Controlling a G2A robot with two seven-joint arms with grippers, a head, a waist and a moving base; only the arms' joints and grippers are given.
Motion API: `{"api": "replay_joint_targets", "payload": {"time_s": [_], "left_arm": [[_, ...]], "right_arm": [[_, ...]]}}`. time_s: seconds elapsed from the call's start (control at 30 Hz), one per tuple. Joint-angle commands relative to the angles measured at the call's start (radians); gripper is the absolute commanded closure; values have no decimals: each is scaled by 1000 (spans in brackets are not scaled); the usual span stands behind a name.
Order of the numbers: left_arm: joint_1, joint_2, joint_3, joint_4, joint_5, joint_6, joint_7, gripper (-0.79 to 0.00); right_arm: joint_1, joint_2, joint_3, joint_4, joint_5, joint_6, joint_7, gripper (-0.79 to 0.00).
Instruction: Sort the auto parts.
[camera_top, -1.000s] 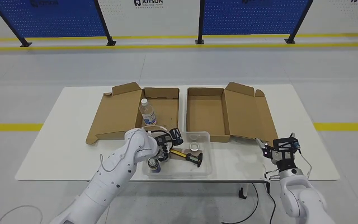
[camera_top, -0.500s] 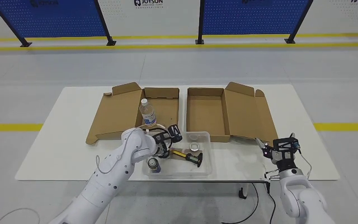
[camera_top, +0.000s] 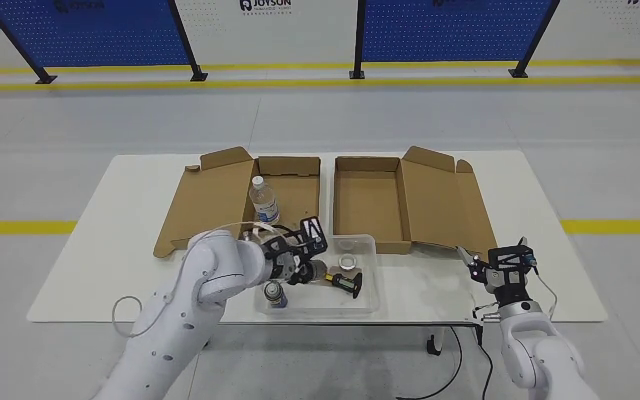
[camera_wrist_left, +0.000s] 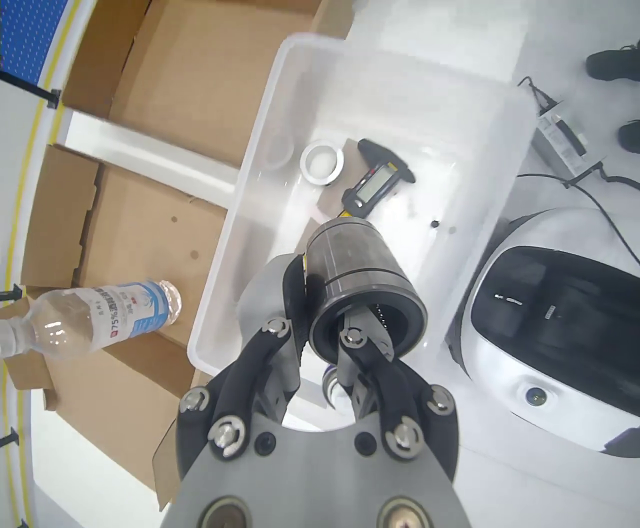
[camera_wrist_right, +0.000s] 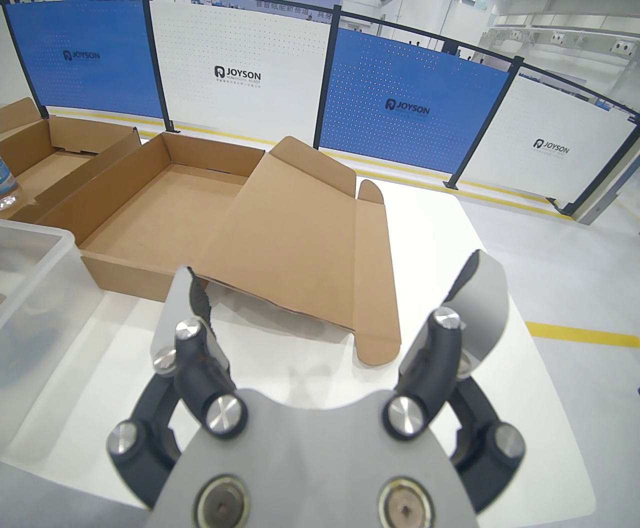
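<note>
My left gripper (camera_wrist_left: 325, 305) is shut on a dark metal cylindrical bearing (camera_wrist_left: 357, 275), one finger inside its bore and one on its outer wall. It hangs above the clear plastic bin (camera_wrist_left: 260, 125). From above, the left gripper (camera_top: 305, 258) sits over the bin's (camera_top: 372, 296) left half. In the bin lie a white ring (camera_wrist_left: 322, 162), a digital caliper (camera_wrist_left: 377, 180) and a small metal cylinder (camera_top: 272, 294). My right gripper (camera_wrist_right: 330, 285) stands open with nothing in it, over the table's front right edge (camera_top: 497, 264).
Two open cardboard boxes stand behind the bin: the left box (camera_top: 292, 185) holds a water bottle (camera_top: 264, 203), the right box (camera_top: 368, 205) has its lid flap spread toward the right gripper. Bare table lies to the far left and right.
The left gripper has risen with the bearing and swung toward the bin's middle, away from the small cylinder. The right arm has kept still.
</note>
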Motion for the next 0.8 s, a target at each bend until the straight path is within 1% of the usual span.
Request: {"api": "replay_joint_targets", "payload": {"time_s": [0.0, 0.07, 0.2, 0.33, 0.43, 0.53, 0.6, 0.67, 0.77], "left_arm": [[8, 17, 8, -26, -7, -17, 18, 0], [11, 33, 14, -38, -15, -27, 28, 0], [6, 61, 33, -49, 24, -30, 31, 0], [-3, 77, 31, -45, 6, -26, 27, 0], [-12, 83, 11, -48, -13, -9, 19, 0], [-20, 85, -22, -43, -17, 56, 45, 0], [-25, 85, -44, -35, -5, 125, 70, 0], [-34, 86, -59, -32, 51, 191, 87, 0], [-36, 83, -64, -16, 93, 275, 134, 0]], "right_arm": [[0, 0, 0, 0, 0, 0, 0, -785], [0, 0, 0, 0, 0, 0, 0, -785], [0, 0, 0, 0, 0, 0, 0, -785], [0, 0, 0, 0, 0, 0, 0, -785], [0, 0, 0, 0, 0, 0, 0, -785], [0, 0, 0, 0, 0, 0, 0, -785], [0, 0, 0, 0, 0, 0, 0, -785], [0, 0, 0, 0, 0, 0, 0, -785], [0, 0, 0, 0, 0, 0, 0, -785]]}}
